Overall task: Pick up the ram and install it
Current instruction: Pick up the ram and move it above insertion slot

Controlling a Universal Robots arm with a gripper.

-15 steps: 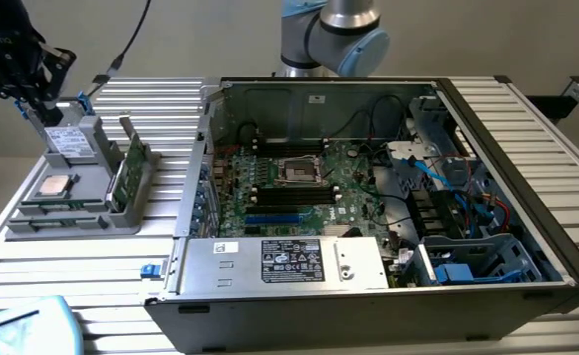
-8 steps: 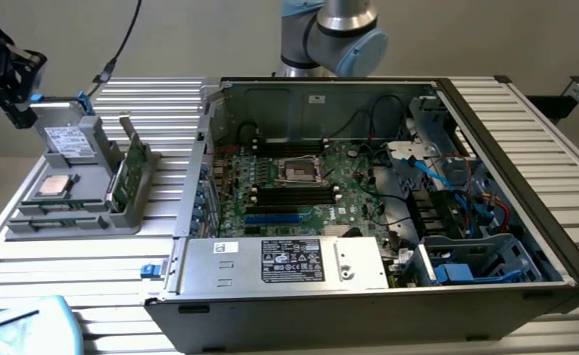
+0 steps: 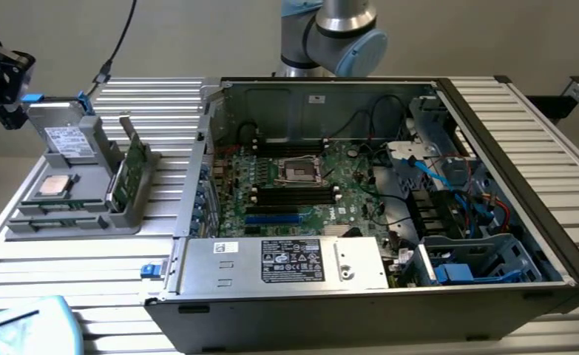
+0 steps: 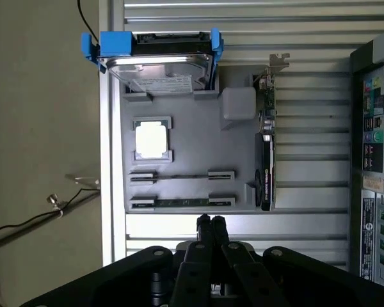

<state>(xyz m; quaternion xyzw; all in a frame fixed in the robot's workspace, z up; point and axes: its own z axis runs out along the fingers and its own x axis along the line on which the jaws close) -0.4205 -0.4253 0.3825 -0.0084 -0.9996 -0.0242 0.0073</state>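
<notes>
The gripper [image 4: 211, 221] is empty, jaws pressed together, well above the ram [image 4: 179, 203] in its grey tray [image 4: 198, 147] — at nine o'clock from the computer case [image 3: 368, 318] in the exterior view.

Soft, even light; glare bleaches the processor [image 4: 150, 141] and table slats [image 4: 294, 225].

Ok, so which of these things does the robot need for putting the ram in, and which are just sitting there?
Needed for the job:
the ram, lying in the gray tray
the gripper, hovering near it
the motherboard inside the open computer case

Just sitting there:
hard drive
silver processor chip
upright card
power supply
</notes>
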